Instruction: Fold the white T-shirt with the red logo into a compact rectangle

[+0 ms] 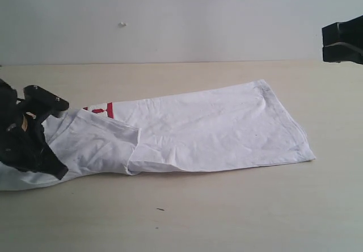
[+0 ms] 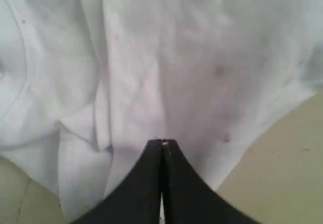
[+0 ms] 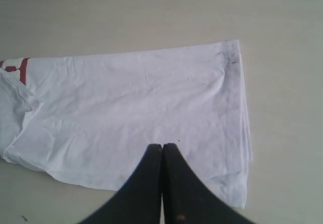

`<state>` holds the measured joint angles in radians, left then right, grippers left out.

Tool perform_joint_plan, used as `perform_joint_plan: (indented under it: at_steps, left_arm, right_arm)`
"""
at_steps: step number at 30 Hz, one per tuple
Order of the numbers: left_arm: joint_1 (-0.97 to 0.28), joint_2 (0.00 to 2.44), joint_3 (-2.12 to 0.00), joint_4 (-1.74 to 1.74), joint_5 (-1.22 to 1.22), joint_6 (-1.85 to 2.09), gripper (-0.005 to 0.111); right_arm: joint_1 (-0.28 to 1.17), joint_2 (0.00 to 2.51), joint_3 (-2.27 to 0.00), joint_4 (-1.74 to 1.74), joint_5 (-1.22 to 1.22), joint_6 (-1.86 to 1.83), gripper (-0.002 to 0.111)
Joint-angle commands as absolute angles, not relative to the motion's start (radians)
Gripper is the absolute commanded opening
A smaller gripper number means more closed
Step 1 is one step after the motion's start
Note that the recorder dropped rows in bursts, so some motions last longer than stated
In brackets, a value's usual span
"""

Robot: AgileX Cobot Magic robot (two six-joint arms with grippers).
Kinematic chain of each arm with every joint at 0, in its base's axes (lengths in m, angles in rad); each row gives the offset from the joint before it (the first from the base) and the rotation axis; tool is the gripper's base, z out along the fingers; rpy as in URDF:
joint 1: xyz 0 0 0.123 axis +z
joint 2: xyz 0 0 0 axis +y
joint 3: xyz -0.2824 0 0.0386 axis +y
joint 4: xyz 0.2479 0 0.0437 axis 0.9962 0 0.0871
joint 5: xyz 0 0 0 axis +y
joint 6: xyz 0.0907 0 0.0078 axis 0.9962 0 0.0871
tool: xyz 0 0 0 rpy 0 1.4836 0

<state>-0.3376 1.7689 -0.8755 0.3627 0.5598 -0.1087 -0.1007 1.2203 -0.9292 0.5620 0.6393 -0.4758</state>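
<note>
1. Desk [image 1: 227,218]: bears the white T-shirt [image 1: 215,133], a lengthwise-folded strip midway between the far and near edges.
2. Left gripper [image 2: 162,142]: closed, low on the collar end; whether it pinches cloth, cannot tell.
3. Right gripper [image 3: 162,146]: closed, empty, raised above the hem end.
4. Red logo [image 1: 105,111]: mostly folded under.

Holds left gripper [image 2: 162,143] low at the left side of the exterior view, black jaws pressed together tip to tip, and hangs right gripper [image 3: 162,146] high at the right edge, raised well up, jaws likewise closed with no gap.
</note>
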Motion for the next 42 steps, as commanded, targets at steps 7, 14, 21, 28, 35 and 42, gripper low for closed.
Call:
perform_joint_plan:
  at_steps: [7,14,21,28,35,42]
  left_arm:
    - [-0.610,1.844,-0.987,0.022,0.199,0.049,0.000]
    - [-0.628,2.039,-1.103,0.015,0.239,0.022,0.000]
    - [-0.628,2.052,-1.107,0.015,0.255,0.025,0.000]
    - [-0.625,1.932,-1.107,0.031,0.366,0.102,0.000]
    - [-0.455,1.754,-1.107,0.070,0.480,0.011,0.002]
    - [-0.116,1.694,-1.107,0.070,0.628,0.007,0.058]
  right_arm:
    - [-0.104,1.224,-0.924,0.621,0.645,-0.534,0.000]
    - [-0.104,1.224,-0.924,0.621,0.645,-0.534,0.000]
    - [-0.104,1.224,-0.924,0.621,0.642,-0.534,0.000]
    - [-0.104,1.224,-0.924,0.621,0.651,-0.539,0.000]
    - [-0.104,1.224,-0.924,0.621,0.649,-0.549,0.000]
    - [-0.104,1.224,-0.924,0.629,0.649,-0.549,0.000]
